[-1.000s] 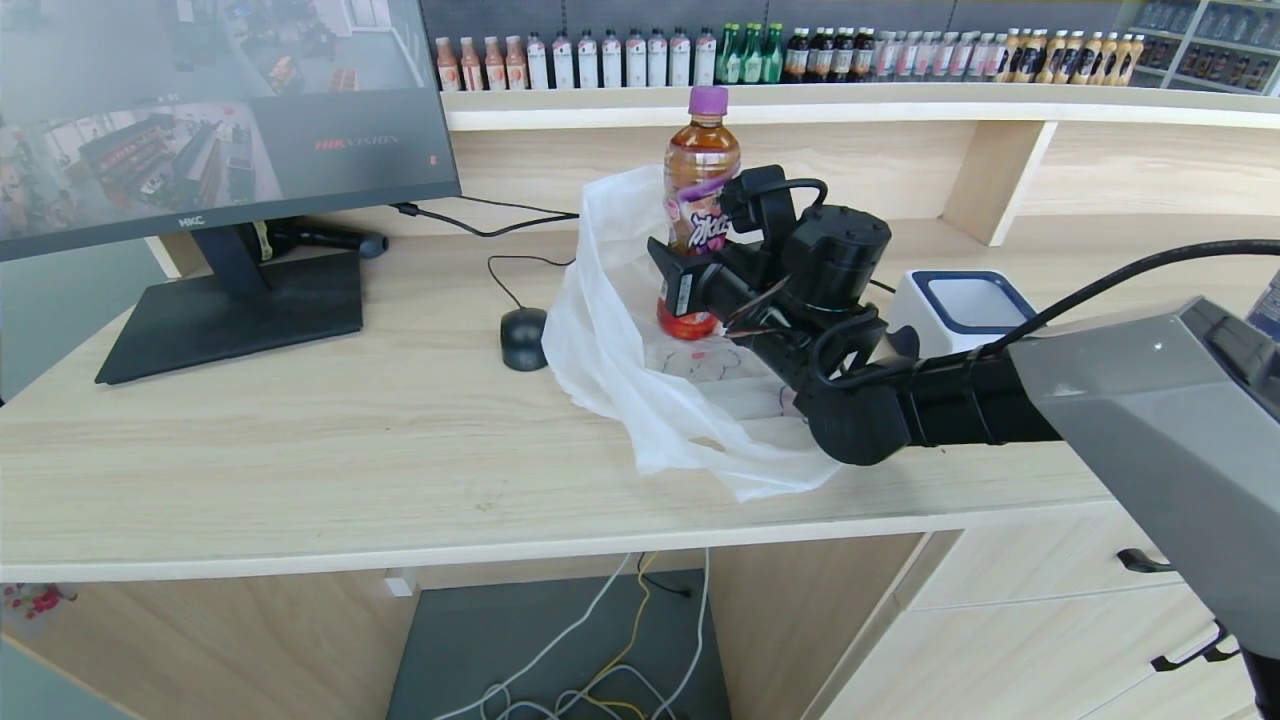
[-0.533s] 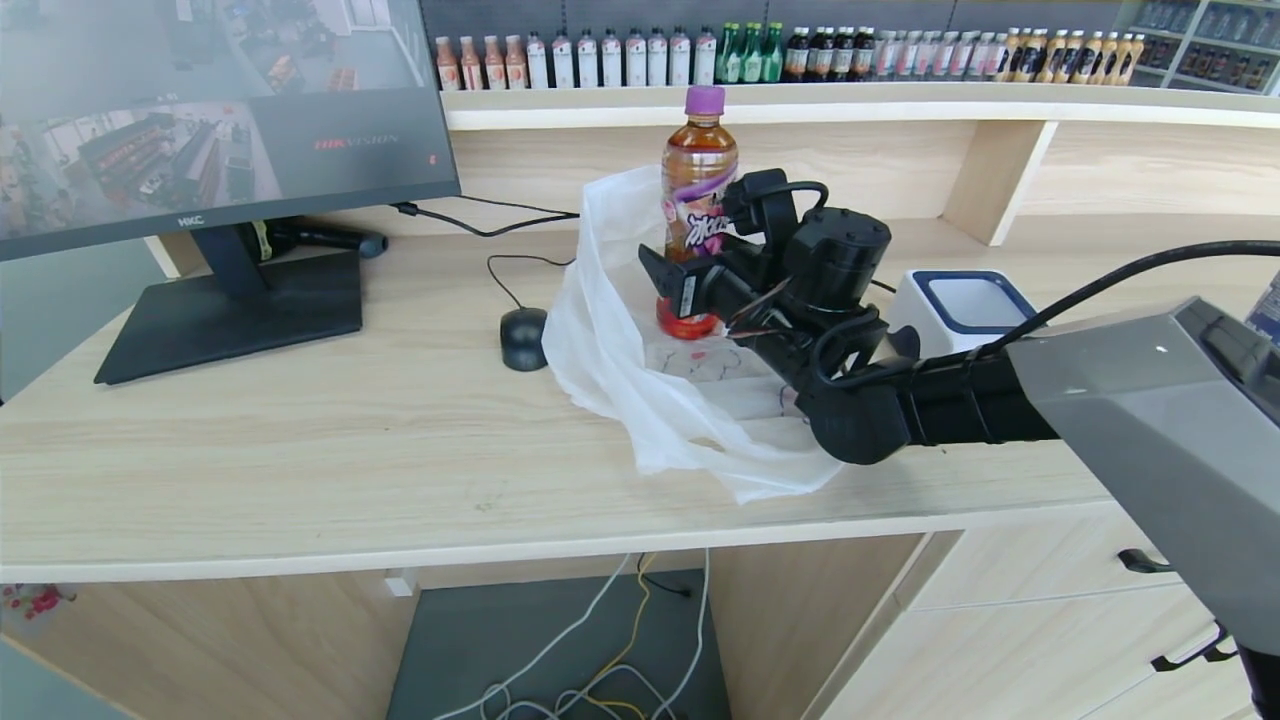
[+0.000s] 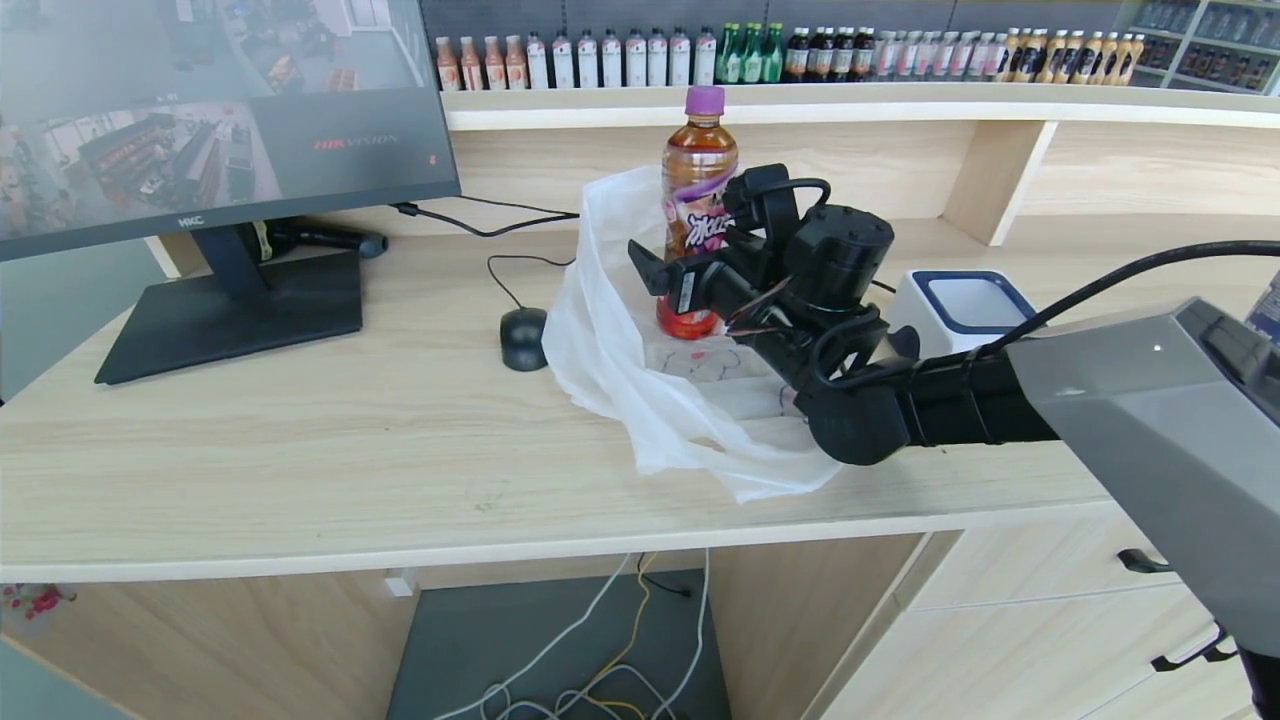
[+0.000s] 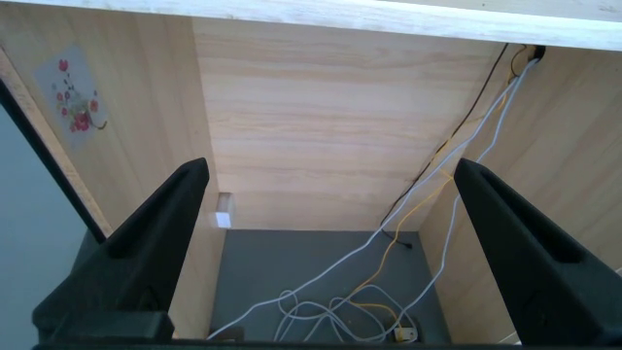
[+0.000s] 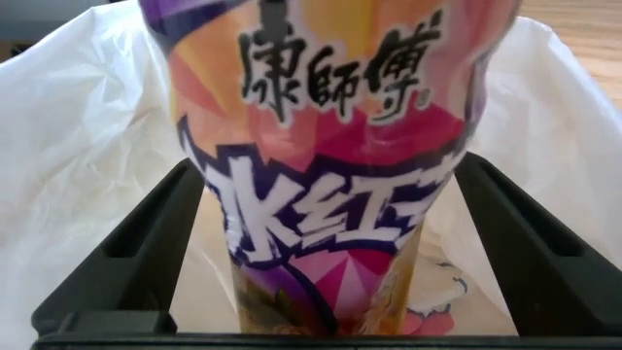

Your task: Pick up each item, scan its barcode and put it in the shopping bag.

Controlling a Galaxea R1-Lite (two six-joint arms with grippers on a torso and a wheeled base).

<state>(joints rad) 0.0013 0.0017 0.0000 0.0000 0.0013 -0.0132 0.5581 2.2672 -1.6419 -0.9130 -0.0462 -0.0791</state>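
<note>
Bottle (image 3: 700, 165) upright in shopping bag (image 3: 600, 350); wrist view: right pincer (image 5: 332, 175) spread around it.

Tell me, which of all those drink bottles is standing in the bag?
The purple-capped amber plastic bottle, upright inside the white plastic shopping bag, flanked by the open right end effector; the others line the back shelf.

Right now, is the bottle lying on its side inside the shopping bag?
No, the bottle stands upright, with its base down inside the white shopping bag.

Wooden counter (image 3: 300, 450) with monitor (image 3: 200, 110), mouse (image 3: 523, 338), shopping bag (image 3: 610, 345), scanner (image 3: 960, 305)
</note>
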